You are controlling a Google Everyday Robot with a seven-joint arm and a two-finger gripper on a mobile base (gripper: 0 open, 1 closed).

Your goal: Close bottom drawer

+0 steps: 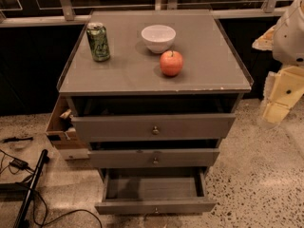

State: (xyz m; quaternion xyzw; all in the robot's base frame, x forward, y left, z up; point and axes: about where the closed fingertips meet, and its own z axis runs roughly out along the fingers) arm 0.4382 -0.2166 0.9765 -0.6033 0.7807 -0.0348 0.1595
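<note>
The grey cabinet has three drawer fronts. The bottom drawer is the narrowest front, with a small round knob at its centre. It is pulled far out toward me, and its inside looks bare. The middle drawer and the top drawer stand out a little less. My gripper, white arm with yellowish parts, hangs at the right edge of the view. It is beside the cabinet's right side, higher than the cabinet top, well above and to the right of the bottom drawer, touching nothing.
On the cabinet top stand a green can, a white bowl and a red apple. A cardboard box sits against the cabinet's left side. Cables and a black pole lie on the speckled floor at the left.
</note>
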